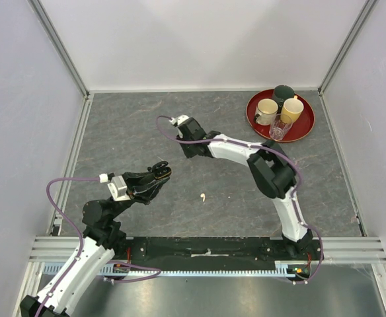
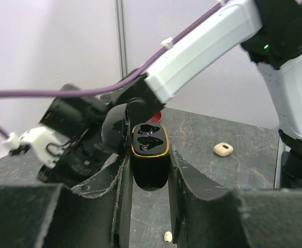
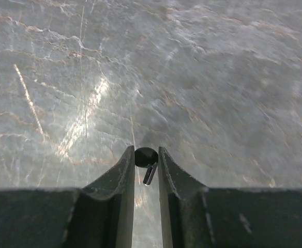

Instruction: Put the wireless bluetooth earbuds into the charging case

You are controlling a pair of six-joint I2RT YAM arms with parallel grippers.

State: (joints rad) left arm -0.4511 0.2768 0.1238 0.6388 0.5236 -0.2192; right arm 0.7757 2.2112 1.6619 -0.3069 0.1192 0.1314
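Note:
My left gripper (image 1: 158, 174) (image 2: 148, 157) is shut on the black charging case (image 2: 150, 173), held above the table. The case has a gold rim, and its lid (image 2: 114, 135) stands open to the left, showing two dark sockets. My right gripper (image 3: 146, 161) (image 1: 188, 137) points down at the table and is shut on a black earbud (image 3: 146, 156), whose short stem hangs between the fingers. A cream-white earbud (image 1: 203, 197) (image 2: 167, 237) lies on the table below the case. A larger cream-white oval thing lies farther off to the right.
A red tray (image 1: 307, 125) at the back right carries several cups and a glass. The right arm's forearm (image 2: 202, 51) crosses just behind the held case. Walls with metal posts close in the grey stone-patterned table.

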